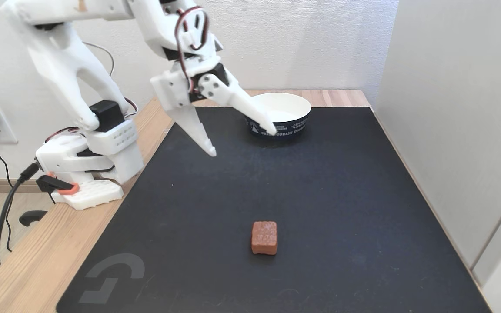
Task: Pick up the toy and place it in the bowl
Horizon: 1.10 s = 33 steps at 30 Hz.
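Observation:
The toy (264,237), a small reddish-brown block with a grid-embossed top, lies on the black mat near the front centre of the fixed view. The bowl (292,114), white inside and dark navy outside with white print, stands at the back of the mat. My gripper (242,141) hangs in the air above the mat, in front of and just left of the bowl, far behind the toy. Its two white fingers are spread wide with nothing between them. One fingertip (270,129) overlaps the bowl's left wall in this view.
The black mat (320,208) covers most of the wooden table (37,256). The arm's white base (87,174) sits clamped at the table's left edge with cables trailing off. A white wall panel (459,130) runs close along the mat's right side.

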Each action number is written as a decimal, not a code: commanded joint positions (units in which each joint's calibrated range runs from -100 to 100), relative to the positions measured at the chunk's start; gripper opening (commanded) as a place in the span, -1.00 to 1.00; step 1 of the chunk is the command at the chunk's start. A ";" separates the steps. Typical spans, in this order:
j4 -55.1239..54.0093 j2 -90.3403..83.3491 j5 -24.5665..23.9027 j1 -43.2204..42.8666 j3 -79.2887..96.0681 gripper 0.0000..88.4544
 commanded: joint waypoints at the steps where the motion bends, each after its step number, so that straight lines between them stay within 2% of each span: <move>1: 4.00 13.77 4.03 5.52 -11.96 -0.15; 7: 5.19 28.03 6.33 8.03 -24.58 -0.15; 16: 4.85 45.12 6.33 7.11 -36.57 -0.15; 33: 4.68 59.87 6.27 7.03 -46.39 -0.15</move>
